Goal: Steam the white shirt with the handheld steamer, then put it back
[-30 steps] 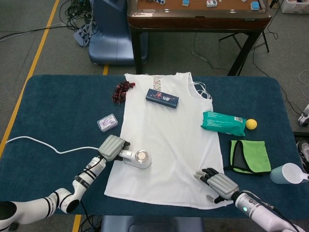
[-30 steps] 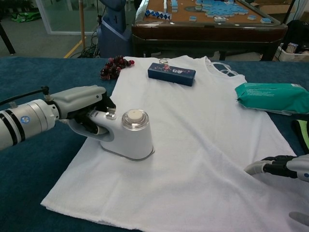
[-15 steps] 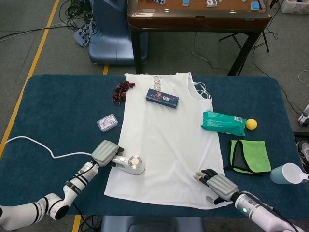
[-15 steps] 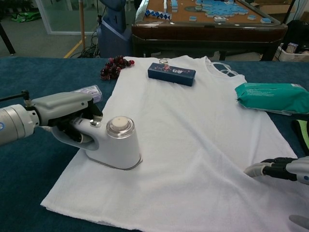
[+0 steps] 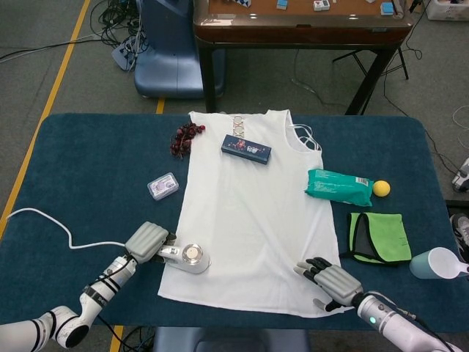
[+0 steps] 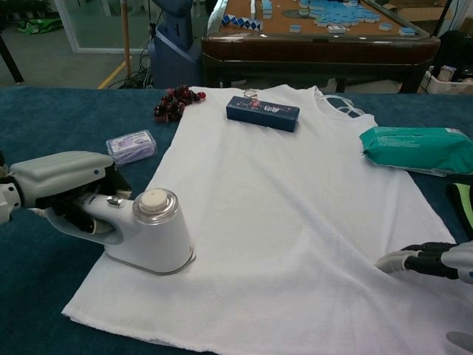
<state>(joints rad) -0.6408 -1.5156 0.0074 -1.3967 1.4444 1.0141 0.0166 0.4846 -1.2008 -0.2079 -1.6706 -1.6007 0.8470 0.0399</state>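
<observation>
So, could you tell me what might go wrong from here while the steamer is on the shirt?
1. The steamer, gripped by the left hand, sits at the shirt edge; it may slide onto the table cloth.
2. Its white cord trails across the table and could drag.
3. The blue box lies on the shirt's collar, blocking steaming there.

No text or label is legible anywhere

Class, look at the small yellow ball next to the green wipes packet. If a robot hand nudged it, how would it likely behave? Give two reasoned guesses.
The yellow ball is round and lies free on the flat table, so it would probably roll off. Pushed left, it would likely stop against the wipes packet just beside it. Its small size suggests it is light, though its material cannot be told.
</observation>
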